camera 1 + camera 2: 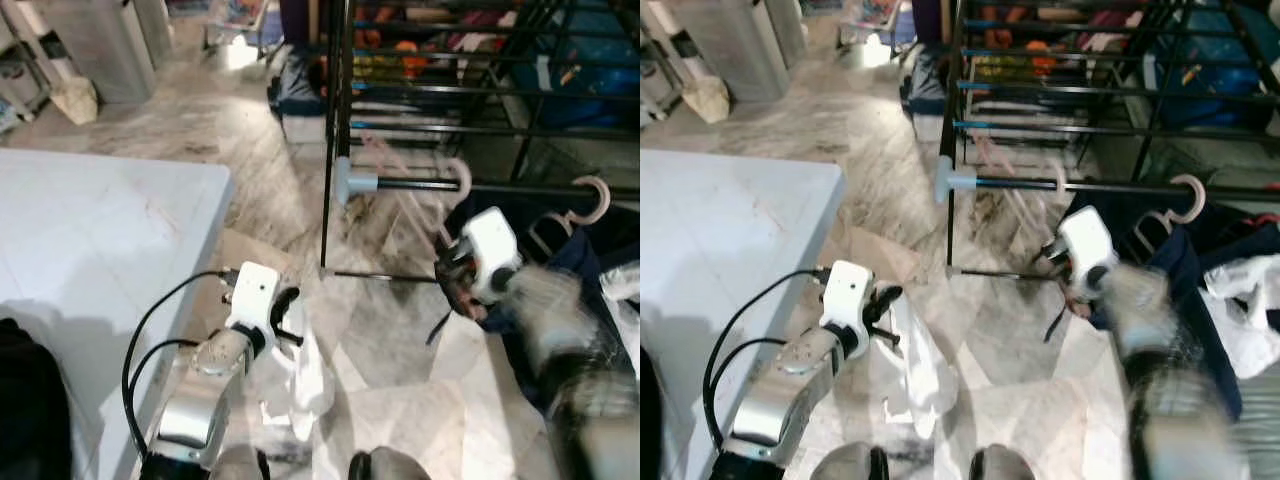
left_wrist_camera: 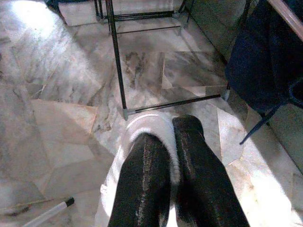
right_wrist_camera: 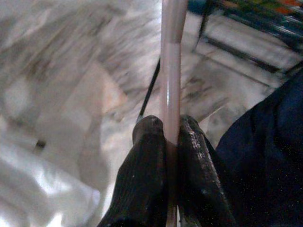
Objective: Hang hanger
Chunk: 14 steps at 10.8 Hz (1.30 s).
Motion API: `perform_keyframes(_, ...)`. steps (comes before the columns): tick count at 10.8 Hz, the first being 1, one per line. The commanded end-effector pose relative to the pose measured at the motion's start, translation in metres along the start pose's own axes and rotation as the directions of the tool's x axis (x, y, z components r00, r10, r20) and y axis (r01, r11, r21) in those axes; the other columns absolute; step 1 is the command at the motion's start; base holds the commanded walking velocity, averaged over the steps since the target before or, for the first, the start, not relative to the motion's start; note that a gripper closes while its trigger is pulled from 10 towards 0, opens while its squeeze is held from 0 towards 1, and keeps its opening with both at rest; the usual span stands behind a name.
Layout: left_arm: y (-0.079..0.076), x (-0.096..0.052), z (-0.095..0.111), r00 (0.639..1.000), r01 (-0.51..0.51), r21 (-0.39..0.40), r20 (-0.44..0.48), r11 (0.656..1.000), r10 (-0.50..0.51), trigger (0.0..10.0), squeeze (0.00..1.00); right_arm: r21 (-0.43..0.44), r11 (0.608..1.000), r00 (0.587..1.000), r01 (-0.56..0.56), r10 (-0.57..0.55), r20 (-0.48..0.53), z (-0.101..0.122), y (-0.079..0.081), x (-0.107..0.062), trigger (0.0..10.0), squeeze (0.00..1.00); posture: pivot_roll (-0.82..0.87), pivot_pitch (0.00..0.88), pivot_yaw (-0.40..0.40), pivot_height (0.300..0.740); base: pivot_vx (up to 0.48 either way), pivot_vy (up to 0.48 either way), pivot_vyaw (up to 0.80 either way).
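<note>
Right gripper (image 3: 171, 142) clenched on pink hanger (image 3: 170, 61), right of centre, near rack rail (image 1: 430, 184). Left gripper (image 2: 175, 156) clamped on white cloth (image 1: 305, 375), lower centre.

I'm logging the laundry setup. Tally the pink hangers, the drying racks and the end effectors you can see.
Pink hangers: 2, one gripped by the right end effector, hook at the rack bar, and one hooked on the bar.
Drying racks: 1.
End effectors: 2, right, and left shut on white cloth.
Total: 5.
</note>
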State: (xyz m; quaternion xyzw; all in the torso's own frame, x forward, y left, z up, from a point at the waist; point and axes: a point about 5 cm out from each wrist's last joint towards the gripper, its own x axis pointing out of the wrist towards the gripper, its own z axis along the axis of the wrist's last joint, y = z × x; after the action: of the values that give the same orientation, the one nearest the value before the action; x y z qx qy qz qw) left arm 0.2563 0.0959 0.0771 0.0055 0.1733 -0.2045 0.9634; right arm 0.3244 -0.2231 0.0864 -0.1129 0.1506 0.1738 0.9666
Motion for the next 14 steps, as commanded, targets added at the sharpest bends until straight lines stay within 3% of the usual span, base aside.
perform_keyframes(1, 0.003, 0.0, 0.007, 0.999, -0.016, 0.013, 0.041, 1.0, 0.015, 10.0, 0.0, 0.049, 0.996, 0.994, 0.076, -0.08, 0.075, 0.01, 0.003, -0.005, 0.0, 0.0, -0.05, 0.034, -0.012, 0.74, 0.0, 0.0, 0.0)
perform_keyframes(2, 0.004, 0.0, 0.006, 0.999, -0.018, 0.013, 0.04, 1.0, 0.018, 10.0, 0.0, 0.092, 0.983, 0.979, 0.158, -0.169, 0.118, 0.004, 0.024, -0.018, 0.0, 0.0, -0.05, 0.03, -0.009, 0.74, 0.0, 0.0, 0.0)
perform_keyframes(3, 0.001, 0.001, 0.006, 0.999, -0.007, 0.023, 0.044, 1.0, 0.006, 10.0, 0.0, 0.157, 0.956, 0.954, 0.248, -0.27, 0.132, -0.004, 0.041, -0.032, 1.2, 0.0, -0.05, 0.03, -0.006, 0.74, 0.0, 0.0, 0.0)
perform_keyframes(4, 0.0, 0.001, 0.007, 0.999, 0.001, 0.032, 0.052, 0.999, -0.003, 10.0, 0.0, 0.191, 0.949, 0.956, 0.251, -0.274, 0.102, -0.01, 0.053, -0.038, 10.0, 0.0, -0.05, 0.029, -0.001, 0.74, 0.0, 0.0, 0.0)
perform_keyframes(8, -0.001, 0.008, 0.013, 0.997, 0.018, 0.061, 0.074, 0.998, -0.023, 10.0, 0.0, 0.312, 0.898, 0.947, 0.31, -0.319, -0.021, -0.019, 0.058, -0.039, 10.0, 0.0, -0.05, 0.008, 0.011, 0.74, 0.0, 0.0, 0.0)
perform_keyframes(14, 0.001, 0.009, 0.013, 0.997, 0.015, 0.068, 0.078, 0.998, -0.02, 10.0, 0.0, 0.372, 0.864, 0.941, 0.338, -0.313, -0.128, -0.024, 0.059, -0.035, 10.0, 0.0, -0.05, 0.004, 0.011, 0.74, 0.0, 0.0, 0.0)
